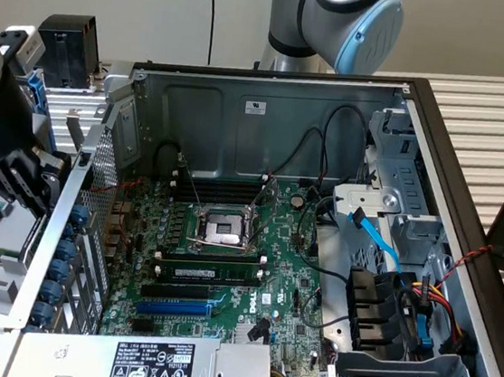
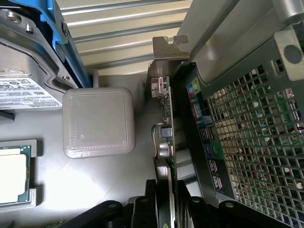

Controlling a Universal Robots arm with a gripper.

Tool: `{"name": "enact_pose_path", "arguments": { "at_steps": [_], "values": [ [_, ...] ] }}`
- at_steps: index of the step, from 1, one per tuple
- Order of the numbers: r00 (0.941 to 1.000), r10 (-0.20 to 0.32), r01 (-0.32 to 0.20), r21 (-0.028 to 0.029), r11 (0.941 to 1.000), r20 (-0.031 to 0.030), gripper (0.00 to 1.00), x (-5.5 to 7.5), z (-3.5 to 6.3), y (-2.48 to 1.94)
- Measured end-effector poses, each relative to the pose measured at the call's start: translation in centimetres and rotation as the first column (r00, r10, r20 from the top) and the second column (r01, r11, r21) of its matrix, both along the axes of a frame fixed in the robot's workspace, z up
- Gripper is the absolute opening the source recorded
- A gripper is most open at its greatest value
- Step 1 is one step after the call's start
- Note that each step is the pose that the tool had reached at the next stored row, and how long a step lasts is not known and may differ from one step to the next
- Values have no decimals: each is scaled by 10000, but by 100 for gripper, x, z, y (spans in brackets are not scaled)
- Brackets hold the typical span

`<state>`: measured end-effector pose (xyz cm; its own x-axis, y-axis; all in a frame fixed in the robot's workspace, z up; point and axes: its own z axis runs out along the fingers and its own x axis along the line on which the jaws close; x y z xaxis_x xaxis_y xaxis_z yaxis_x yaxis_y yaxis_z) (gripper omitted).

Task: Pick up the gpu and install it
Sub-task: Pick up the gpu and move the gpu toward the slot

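Observation:
The gpu (image 2: 167, 118) stands on its edge beside the computer case's rear wall and is seen edge-on: a thin green board with small components and a silver end bracket (image 2: 167, 47) at its far end. My gripper (image 2: 168, 209) straddles the near end of the card, with a black finger (image 2: 151, 209) pressed close on each side. In the exterior view my gripper (image 1: 25, 179) hangs low at the exterior view's left, just outside the open case, and the card itself is hidden behind the case wall.
The motherboard (image 1: 225, 267) lies in the open case with two memory sticks (image 1: 207, 267) and a blue slot (image 1: 175, 308). A perforated rear grille (image 2: 256, 133) is close to the card. A grey square block (image 2: 99, 122) and a CPU in its tray (image 2: 12, 173) lie beside it.

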<state>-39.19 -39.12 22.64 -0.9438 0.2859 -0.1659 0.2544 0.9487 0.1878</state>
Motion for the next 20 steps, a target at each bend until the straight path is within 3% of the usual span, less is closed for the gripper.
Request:
{"name": "enact_pose_path", "arguments": {
  "at_steps": [10,16,20],
  "values": [
    [10000,-30,30,31,10000,-16,28,4,45,0],
    [9999,-99,100,46,9999,-125,28,4,51,-1],
    [9996,-111,113,49,9999,-263,28,4,55,-3]
  ]
}}
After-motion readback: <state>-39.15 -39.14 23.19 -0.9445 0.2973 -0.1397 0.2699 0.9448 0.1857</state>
